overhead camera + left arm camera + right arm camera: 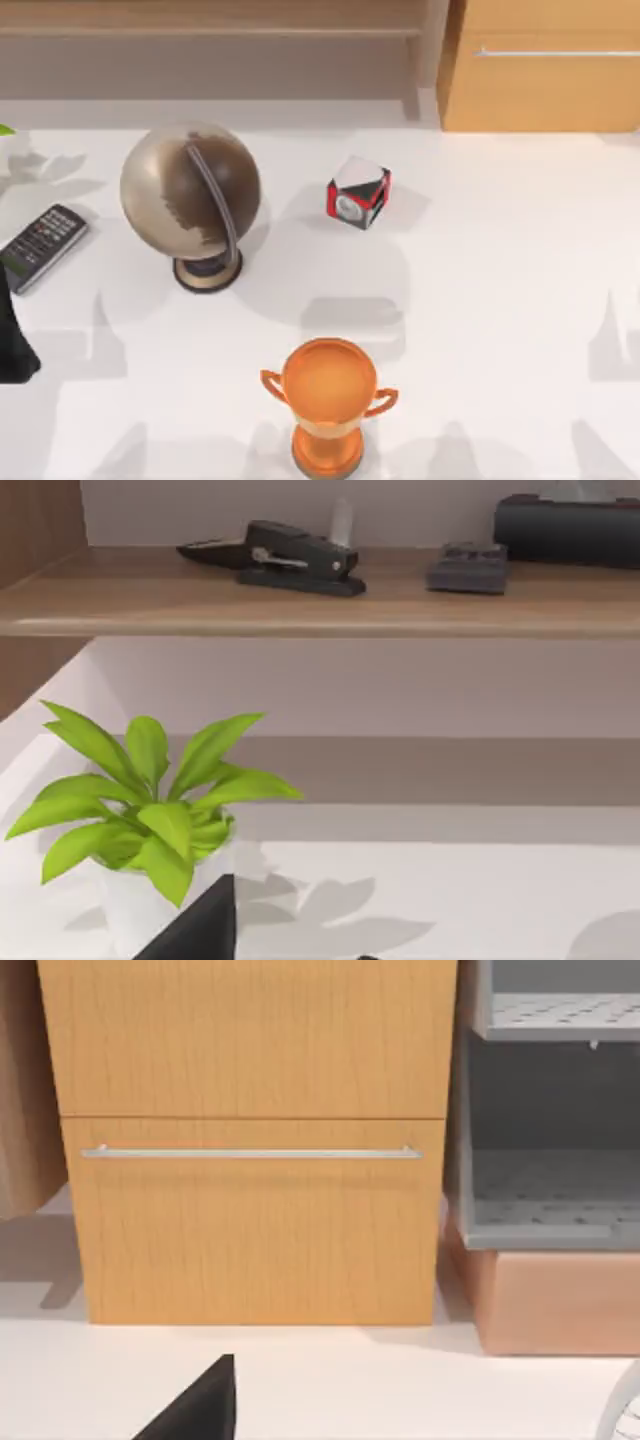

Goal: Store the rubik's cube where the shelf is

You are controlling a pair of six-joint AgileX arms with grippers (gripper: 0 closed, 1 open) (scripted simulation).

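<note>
Overhead, a red, white and black cube with a round emblem point(358, 192) sits mid-table on the white tabletop point(500, 300). The long light-wood shelf point(210, 30) runs along the far left. Where the tiled rubik's cube lies cannot be told; it should be light, rigid and slick, best pinched across opposite flat faces. Left wrist view: the left gripper point(200, 930), beside a leafy potted plant point(150, 820), faces the shelf, its spread unreadable. Right wrist view: the right gripper point(200, 1405), likewise unreadable, faces a light-wood drawer front point(250, 1220).

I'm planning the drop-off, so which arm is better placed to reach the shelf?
Left, probably. Its wrist camera looks straight at the shelf, which spans the top view's back left, while the right arm's wrist camera faces the drawer front, farther right.
</note>
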